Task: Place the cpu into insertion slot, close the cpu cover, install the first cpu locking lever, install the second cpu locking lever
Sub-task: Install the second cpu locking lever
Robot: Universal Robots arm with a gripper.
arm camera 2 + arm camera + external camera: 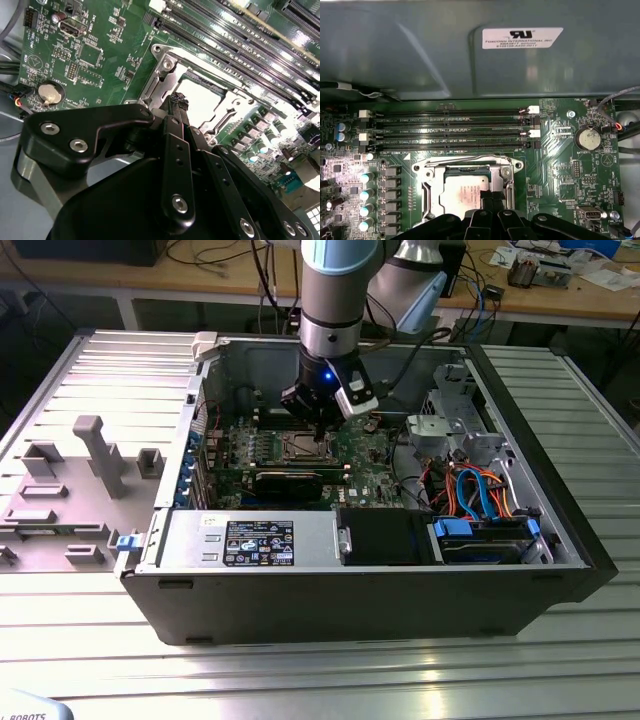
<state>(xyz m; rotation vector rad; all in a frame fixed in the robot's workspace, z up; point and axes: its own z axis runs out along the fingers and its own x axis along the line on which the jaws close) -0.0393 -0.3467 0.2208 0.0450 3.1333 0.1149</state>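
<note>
One cpu (465, 192) seated in slot (432, 172), cover (507, 175) down | gripper (179, 102) pressed together (holding nothing) at cover's edge | risk: slipping tip scrapes board (570, 175).

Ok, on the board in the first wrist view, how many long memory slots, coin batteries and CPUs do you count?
Memory slots: 4
Coin battery: 1
cpu: 1
Total: 6

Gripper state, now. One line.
Gripper: shut, fingertips together at the cpu cover's edge, over the seated cpu; nothing visibly held.
</note>
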